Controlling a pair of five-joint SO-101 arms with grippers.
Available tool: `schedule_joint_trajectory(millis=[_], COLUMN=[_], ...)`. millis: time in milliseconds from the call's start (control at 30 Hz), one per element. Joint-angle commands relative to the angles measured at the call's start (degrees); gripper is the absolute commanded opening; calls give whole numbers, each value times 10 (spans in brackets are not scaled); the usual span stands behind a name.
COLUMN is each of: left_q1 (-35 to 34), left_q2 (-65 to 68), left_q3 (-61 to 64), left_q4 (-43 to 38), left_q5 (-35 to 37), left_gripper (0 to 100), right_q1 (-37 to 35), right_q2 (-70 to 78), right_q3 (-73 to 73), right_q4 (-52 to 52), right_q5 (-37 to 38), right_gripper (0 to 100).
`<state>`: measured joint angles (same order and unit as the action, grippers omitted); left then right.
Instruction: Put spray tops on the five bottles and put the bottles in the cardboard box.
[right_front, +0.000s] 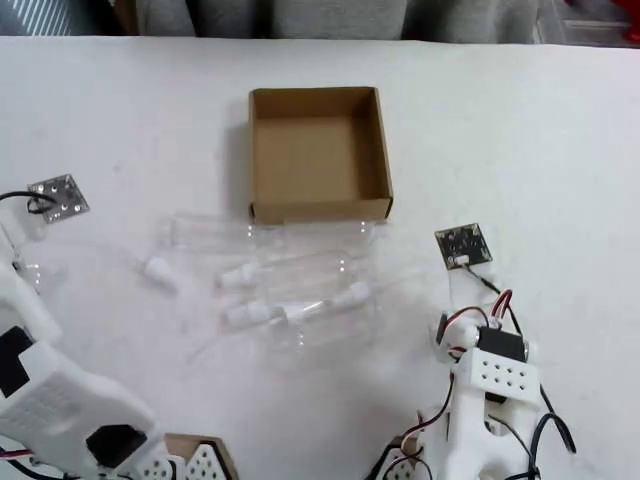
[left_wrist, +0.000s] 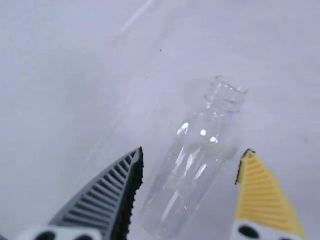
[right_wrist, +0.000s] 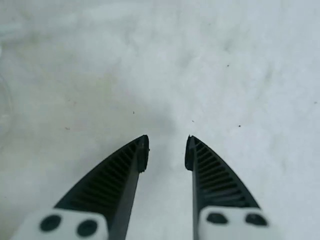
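- white table (right_front: 540, 130), matte, a few dark specks
- cardboard box (right_front: 320, 211), open-topped, near the middle
- clear bottles (right_front: 300, 268) on their sides just in front of the box, white spray tops (right_front: 157, 268) among them
- two small square boards (right_front: 462, 245), one at either side of the cluster

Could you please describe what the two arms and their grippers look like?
The left gripper has one ribbed grey finger edged in black and one ribbed yellow finger. The right gripper has two ribbed black fingers on white bases with round holes. One white plastic arm carries red and black cables.
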<state>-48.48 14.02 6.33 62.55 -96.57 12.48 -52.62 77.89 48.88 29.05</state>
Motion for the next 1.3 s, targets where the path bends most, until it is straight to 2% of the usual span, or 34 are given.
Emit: schedule_joint_trajectory(millis=[0,167,300,533,600,767,833,967,1033,1167,1267], left_q1=[12,15,17,50,57,58,51,41,43,58,62], left_q2=[-1,47,62,66,66,66,66,62,61,62,63], left_q3=[-2,-2,-1,2,3,4,4,-1,-2,-13,-33], left_q4=[-11,-57,-58,-61,-59,-35,-24,-19,-20,-19,-17], left_q5=[-14,-8,0,118,137,138,138,142,148,210,293], left_gripper=[309,309,309,307,269,102,122,241,244,227,229], right_q1=[-7,-7,-7,-7,-7,-7,-7,-7,-7,-7,-7], right_q2=[0,0,0,0,0,0,0,0,0,0,0], right_q3=[-4,-4,-4,-4,-4,-4,-4,-4,-4,-4,-4], right_q4=[-8,-8,-8,-8,-8,-8,-8,-8,-8,-8,-8], right_q5=[6,6,6,6,6,6,6,6,6,6,6], right_gripper=[104,104,104,104,104,104,104,104,104,104,104])
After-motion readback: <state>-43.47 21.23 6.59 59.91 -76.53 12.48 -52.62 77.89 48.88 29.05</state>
